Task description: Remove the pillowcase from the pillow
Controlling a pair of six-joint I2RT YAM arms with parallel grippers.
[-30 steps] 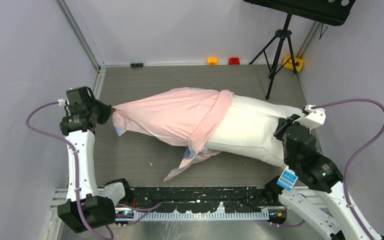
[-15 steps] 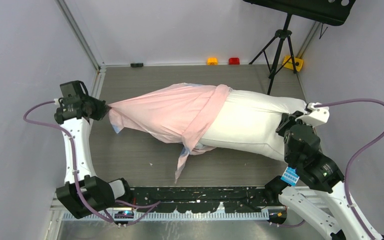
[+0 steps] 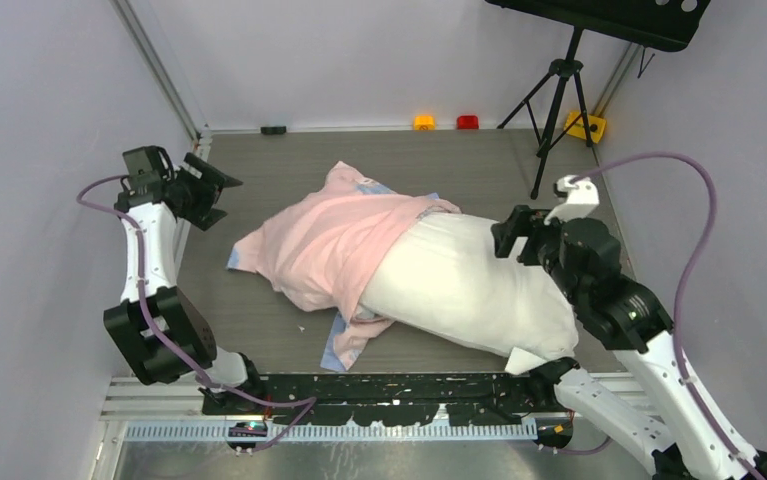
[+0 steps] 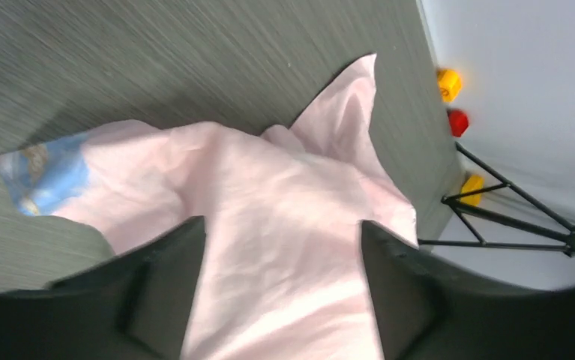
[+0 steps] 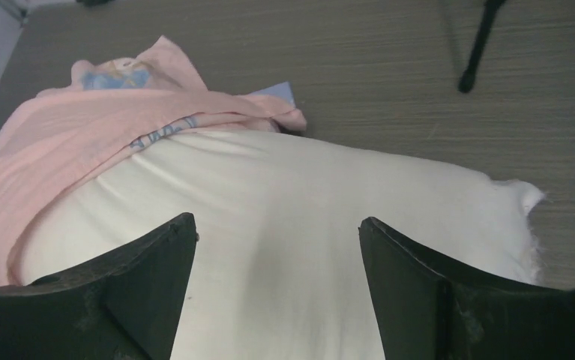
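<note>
- Far left: the left gripper (image 3: 209,190) has let go of the pillowcase (image 3: 324,240). Half a second ago it was clamped on the cover's left corner and pulling it taut; now its jaws stand wide apart with nothing between them, moved clear toward the table's (image 3: 259,320) far-left corner.
- Left of centre: freed of that pull, the pink pillowcase has gone slack. It lies rumpled on the table, its left corner well apart from the gripper, one tail trailing toward the near edge. The left wrist view shows only loose cloth below the spread fingers.
- Centre: the pillow (image 3: 469,290) lies diagonally across the table and has slid leftward and nearer. Its left end is still inside the cover; its right half and more lies bare.
- Right: the right gripper (image 3: 511,232) has given up its grip on the pillow's right end and swung inward. It now hangs over the pillow's far edge, jaws wide open and holding nothing.
- What it means: the cover is partly off but not free. With neither arm holding anything, the pull looks spent, and a fresh grip on both cloth and cushion seems needed.
</note>
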